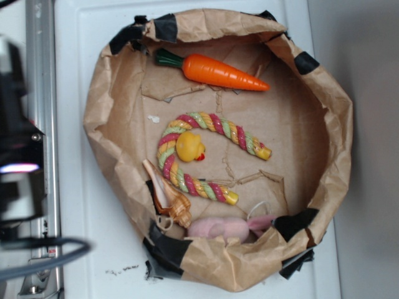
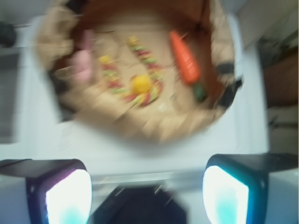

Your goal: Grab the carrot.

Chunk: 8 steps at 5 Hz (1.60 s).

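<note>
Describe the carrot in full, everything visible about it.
The carrot is a glossy orange toy, seemingly plastic, tapering to a point, with a dark green stem end. It lies flat on the floor of the brown paper bag, near the far wall, stem close to the black-taped rim. Nothing else touches it; the rope toy lies apart. The gripper is well away, open.

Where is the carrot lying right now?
In the exterior view the carrot lies loose at the top of the paper bag, above the rope toy and duck, its green end pointing left. The gripper is outside the bag, apart from it.
</note>
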Motion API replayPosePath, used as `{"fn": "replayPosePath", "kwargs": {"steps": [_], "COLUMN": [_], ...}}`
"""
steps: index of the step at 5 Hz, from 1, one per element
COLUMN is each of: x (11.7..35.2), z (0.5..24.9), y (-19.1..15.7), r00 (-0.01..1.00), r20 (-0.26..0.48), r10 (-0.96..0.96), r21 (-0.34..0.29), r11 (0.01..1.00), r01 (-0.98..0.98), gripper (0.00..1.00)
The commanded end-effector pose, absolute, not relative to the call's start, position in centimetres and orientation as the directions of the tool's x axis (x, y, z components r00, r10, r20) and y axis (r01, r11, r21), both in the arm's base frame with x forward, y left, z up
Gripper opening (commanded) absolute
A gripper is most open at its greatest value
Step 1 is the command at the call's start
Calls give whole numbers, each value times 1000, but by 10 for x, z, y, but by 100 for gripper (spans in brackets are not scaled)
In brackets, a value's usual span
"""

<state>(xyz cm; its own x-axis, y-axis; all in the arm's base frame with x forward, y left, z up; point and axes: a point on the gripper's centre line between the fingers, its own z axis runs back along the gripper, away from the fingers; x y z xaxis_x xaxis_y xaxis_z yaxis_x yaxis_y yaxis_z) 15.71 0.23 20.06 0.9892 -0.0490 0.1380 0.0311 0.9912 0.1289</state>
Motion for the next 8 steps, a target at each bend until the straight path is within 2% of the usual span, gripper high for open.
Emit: {"fn": "replayPosePath", "kwargs": {"steps": [1, 2, 3, 4, 6, 7, 8], "x": [211, 237, 252, 267, 277, 276, 282], "z": [160, 125, 106, 89, 83, 76, 72], "y": [22, 39, 40, 36, 46, 54, 73], "r00": [952, 929, 887, 876, 870, 864, 887], "r20": [192, 122, 66, 45, 29, -2, 2], "r10": [-237, -350, -457, -479, -492, -504, -462], "r21": [139, 112, 120, 126, 156, 206, 260], "r11": [967, 934, 886, 873, 862, 845, 856], "r01": [212, 338, 448, 471, 482, 494, 446], "gripper": [100, 100, 100, 100, 100, 100, 100]}}
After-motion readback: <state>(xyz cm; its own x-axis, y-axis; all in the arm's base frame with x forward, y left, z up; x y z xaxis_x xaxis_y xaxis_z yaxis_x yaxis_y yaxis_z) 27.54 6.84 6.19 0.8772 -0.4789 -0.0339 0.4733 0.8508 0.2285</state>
